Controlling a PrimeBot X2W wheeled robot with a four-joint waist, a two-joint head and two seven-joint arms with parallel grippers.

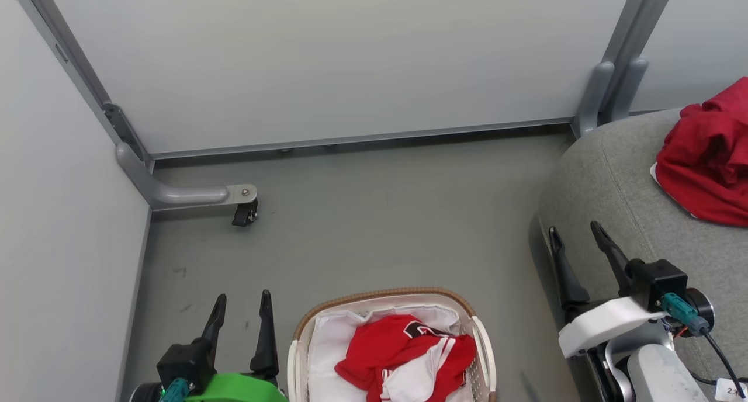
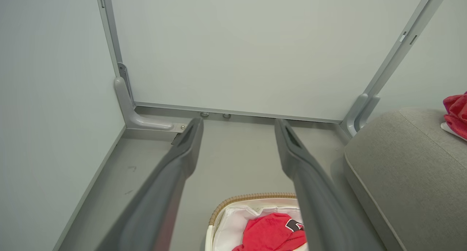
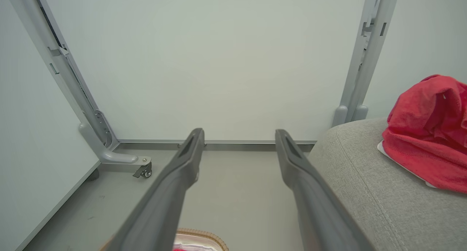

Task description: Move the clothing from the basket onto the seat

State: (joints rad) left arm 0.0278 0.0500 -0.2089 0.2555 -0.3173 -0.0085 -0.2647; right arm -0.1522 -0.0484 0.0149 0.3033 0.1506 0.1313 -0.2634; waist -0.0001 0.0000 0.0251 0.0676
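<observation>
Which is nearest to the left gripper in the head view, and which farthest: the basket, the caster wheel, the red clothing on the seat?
1. basket, just right of the left gripper.
2. caster wheel, farther ahead.
3. red clothing on the seat, far right.

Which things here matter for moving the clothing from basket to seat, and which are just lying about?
Job: basket, red striped clothing inside it, seat, red clothing pile on it, left gripper, right gripper, both with fingers open.
Lying about: white liner sheet, partition panels, caster foot.
</observation>
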